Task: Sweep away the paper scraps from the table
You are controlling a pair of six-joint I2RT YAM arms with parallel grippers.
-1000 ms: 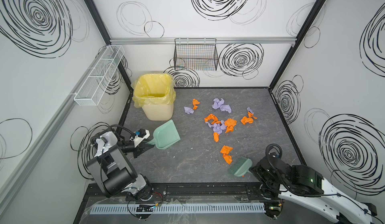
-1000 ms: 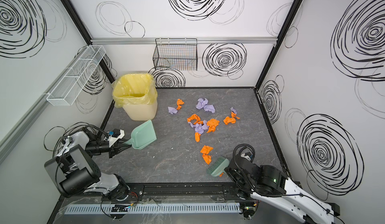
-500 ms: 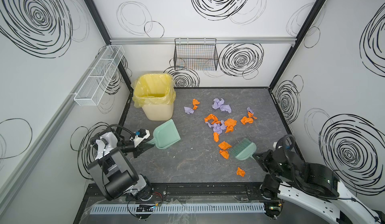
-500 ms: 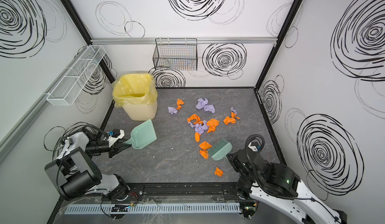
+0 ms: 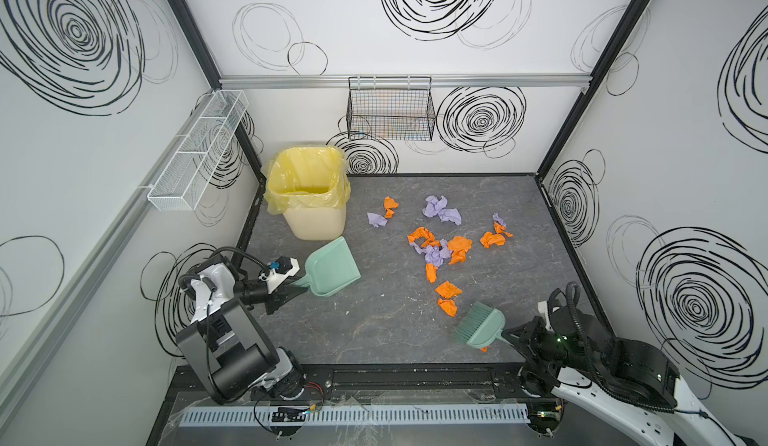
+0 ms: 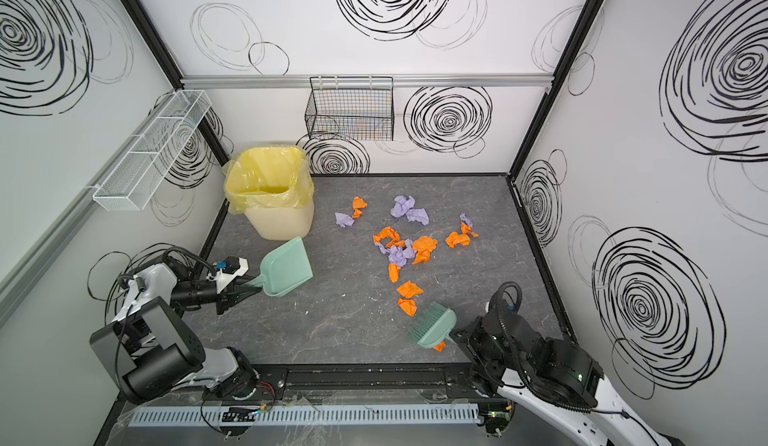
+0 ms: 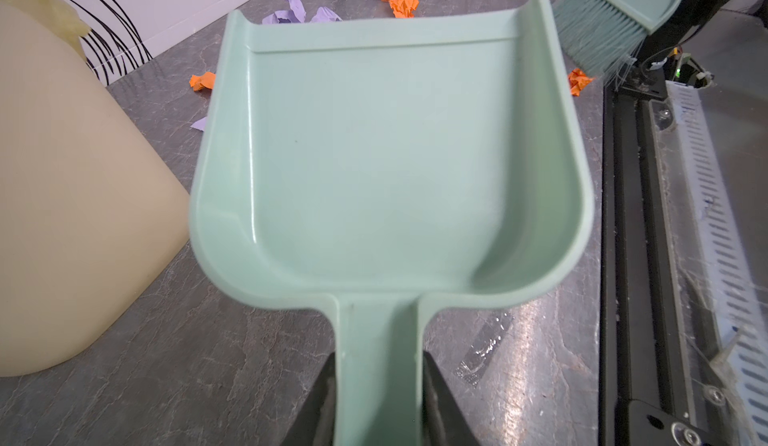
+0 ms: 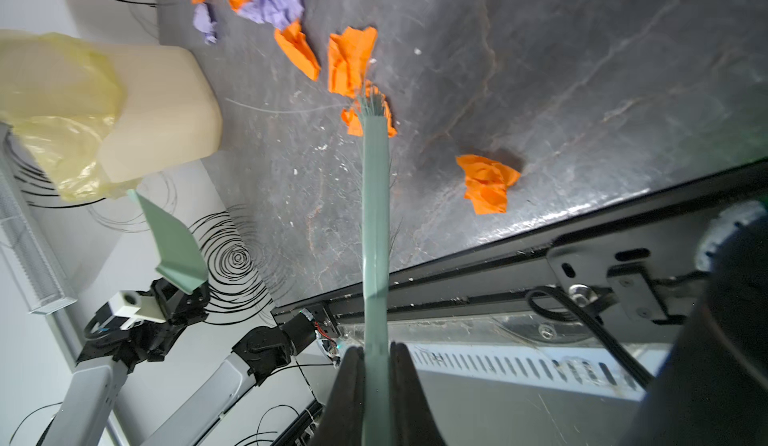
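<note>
Orange and lilac paper scraps (image 5: 440, 248) lie over the middle and back right of the dark table (image 5: 374, 332). Two orange ones (image 5: 448, 298) sit just beyond the bristles of a green brush (image 5: 480, 325). My right gripper (image 5: 513, 336) is shut on the brush's handle (image 8: 375, 215) near the front right edge. Another orange scrap (image 8: 486, 182) lies beside the brush head, half hidden under it in both top views. At the left, my left gripper (image 5: 293, 288) is shut on the handle of the green dustpan (image 5: 332, 265), whose inside (image 7: 386, 153) holds nothing.
A cream bin with a yellow liner (image 5: 307, 199) stands at the back left, just behind the dustpan. A black wire basket (image 5: 390, 111) and a white mesh shelf (image 5: 199, 149) hang on the walls. The black rail (image 5: 374, 375) runs along the table's front edge.
The brush swung out toward the two near orange scraps and came back to the front edge. Those scraps shifted slightly away, and one orange scrap now lies by the brush head. The left arm stayed still.
</note>
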